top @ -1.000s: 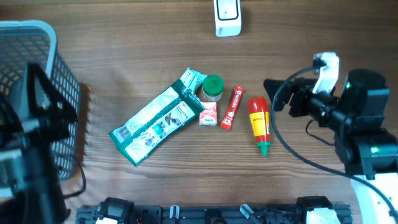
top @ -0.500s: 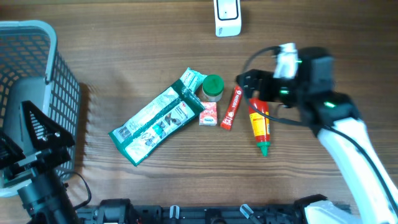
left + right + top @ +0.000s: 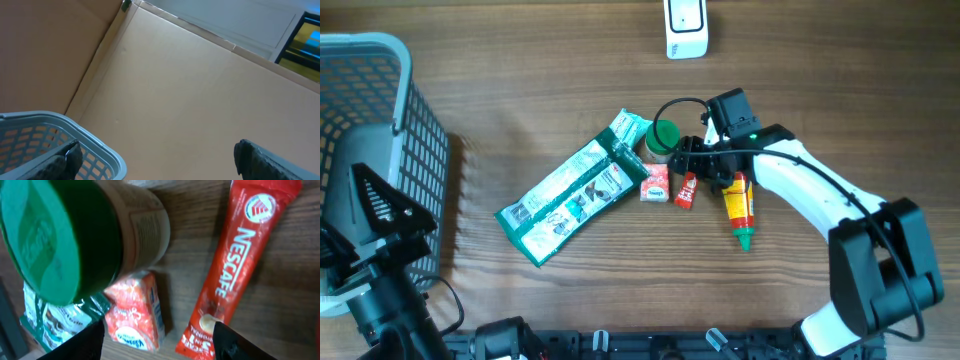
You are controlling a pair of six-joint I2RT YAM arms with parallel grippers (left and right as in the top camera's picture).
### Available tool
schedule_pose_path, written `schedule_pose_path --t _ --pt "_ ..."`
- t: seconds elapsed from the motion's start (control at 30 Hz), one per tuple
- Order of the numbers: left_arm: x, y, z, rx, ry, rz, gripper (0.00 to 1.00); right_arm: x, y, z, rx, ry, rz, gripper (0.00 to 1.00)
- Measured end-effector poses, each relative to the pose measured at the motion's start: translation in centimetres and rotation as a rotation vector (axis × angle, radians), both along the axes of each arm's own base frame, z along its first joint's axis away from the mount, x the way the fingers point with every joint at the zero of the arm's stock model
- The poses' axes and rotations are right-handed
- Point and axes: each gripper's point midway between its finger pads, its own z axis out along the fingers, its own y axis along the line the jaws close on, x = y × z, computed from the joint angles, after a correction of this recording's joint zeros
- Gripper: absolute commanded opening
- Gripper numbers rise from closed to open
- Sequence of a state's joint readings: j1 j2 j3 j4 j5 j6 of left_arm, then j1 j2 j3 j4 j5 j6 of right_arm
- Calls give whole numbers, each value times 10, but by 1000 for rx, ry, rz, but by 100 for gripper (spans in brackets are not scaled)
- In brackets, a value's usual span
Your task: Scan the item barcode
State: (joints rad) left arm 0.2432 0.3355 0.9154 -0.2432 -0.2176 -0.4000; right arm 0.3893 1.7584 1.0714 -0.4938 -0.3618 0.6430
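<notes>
Several grocery items lie mid-table: a green-and-white pouch, a green-lidded jar, a small red-and-white packet, a red Nescafe stick and a red sauce bottle. My right gripper hangs low over the stick's upper half and hides it. In the right wrist view it is open, with the small packet and the lower end of the stick between its fingers and the jar close at the left. My left gripper stands open and empty by the basket.
A white scanner stands at the table's back edge. A grey mesh basket fills the left side, its rim in the left wrist view. Bare wood lies in front of the items and at the far right.
My right arm swung in from the right edge to hang over the Nescafe stick and small packet, its jaws narrowing. The left arm shifted a little at the bottom left.
</notes>
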Motion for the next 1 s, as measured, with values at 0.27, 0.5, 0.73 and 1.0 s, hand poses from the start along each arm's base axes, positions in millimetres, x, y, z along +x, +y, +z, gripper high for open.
schedule_pose_path --t 0.27,0.5,0.73,1.0 --pt "0 -1 0 1 -1 -5 100 7 20 6 55 -50 32 70" --pt "0 -1 1 2 -5 -5 100 -10 53 -25 41 -23 133 49" --pt "-1 -1 3 3 -12 -5 100 -13 42 -41 13 34 116 46" --pt "-1 -1 3 4 -12 -5 100 -15 38 -43 11 51 121 22"
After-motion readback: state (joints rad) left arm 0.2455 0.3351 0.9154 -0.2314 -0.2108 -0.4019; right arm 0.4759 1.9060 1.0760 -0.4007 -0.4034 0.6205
